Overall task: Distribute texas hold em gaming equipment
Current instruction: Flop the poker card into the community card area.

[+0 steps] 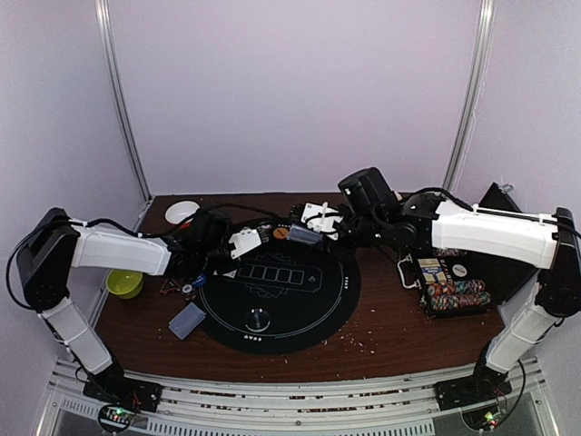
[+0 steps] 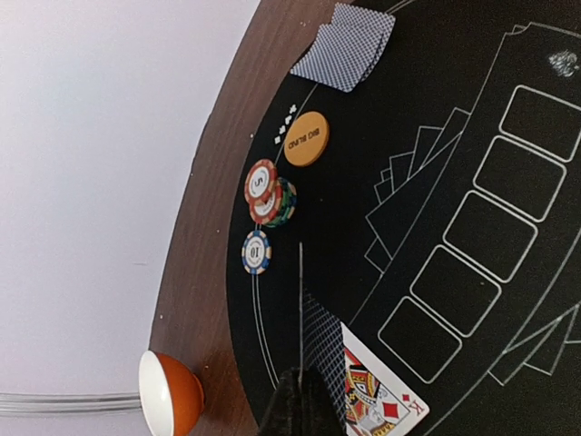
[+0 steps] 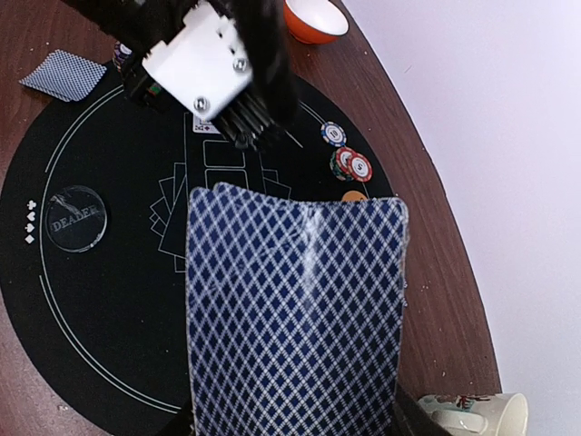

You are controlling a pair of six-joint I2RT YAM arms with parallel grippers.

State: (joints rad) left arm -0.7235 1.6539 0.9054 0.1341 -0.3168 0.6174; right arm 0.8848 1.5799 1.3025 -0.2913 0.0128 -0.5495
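The left hand (image 2: 304, 404) is pressed together low over the black round mat (image 2: 408, 82). Right at its tips lie a back-up card (image 2: 322, 350) and, touching it, a face-up court card (image 2: 381, 404); I cannot tell whether the fingers actually nip either one. Farther out ahead of that hand sits a blue-striped chip (image 2: 256, 252). Just beyond it are a red-striped chip (image 2: 261, 184) overlapping a green chip (image 2: 286, 202), then an orange disc (image 2: 306, 138). Well beyond that is a fanned pair of back-up cards (image 2: 345, 45), all on the mat near its rim. Close beside the hand, off the mat, an orange-and-white bowl (image 2: 172, 395) stands on the brown table (image 2: 195, 254). The right hand (image 1: 309, 232) pinches a deck (image 3: 295, 309) of blue-backed cards by its side edges and holds it above the mat, backs toward the wrist camera. The left hand is just ahead of it past the deck's far edge. A clear dealer disc (image 3: 76, 218) lies on the mat off to one side of the deck. A small stack of back-up cards (image 3: 64, 74) rests on the table farther out that way. Behind the right hand's wrist, by its own arm, a tray of striped chips (image 1: 454, 292) sits on the table.
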